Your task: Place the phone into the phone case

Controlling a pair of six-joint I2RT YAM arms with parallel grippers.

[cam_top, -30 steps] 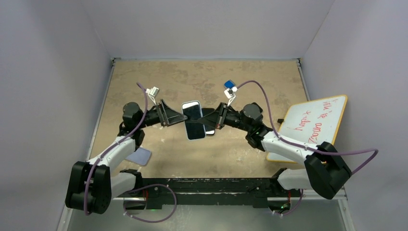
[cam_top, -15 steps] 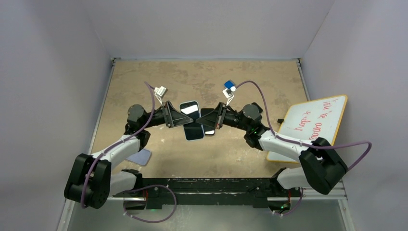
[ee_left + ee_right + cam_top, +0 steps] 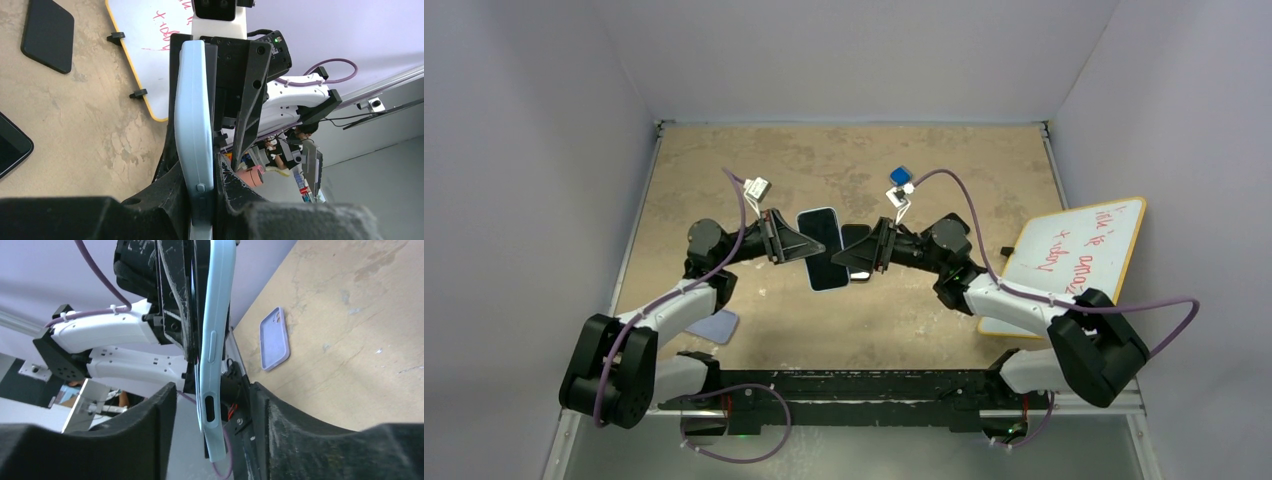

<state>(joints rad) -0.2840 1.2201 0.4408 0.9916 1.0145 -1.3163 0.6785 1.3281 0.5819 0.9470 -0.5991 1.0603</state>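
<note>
A phone with a black screen sits in a light-blue phone case (image 3: 824,252) and is held about level above the table's middle. My left gripper (image 3: 789,243) is shut on its left side. In the left wrist view the case's edge (image 3: 195,125) is clamped between the left gripper (image 3: 202,182) fingers. My right gripper (image 3: 871,253) stands open around the opposite end. In the right wrist view the case (image 3: 215,340) hangs between the right gripper (image 3: 212,412) fingers, with a gap on both sides.
A black phone (image 3: 856,236) lies on the table under the right gripper. A lilac case (image 3: 714,325) (image 3: 275,337) lies near the left arm's base. A yellow-rimmed whiteboard (image 3: 1079,260) leans at the right. Two dark phones (image 3: 47,32) (image 3: 10,150) show in the left wrist view.
The left gripper moved in and shut on the cased phone. The right gripper, shut on it before, has opened and let go.
</note>
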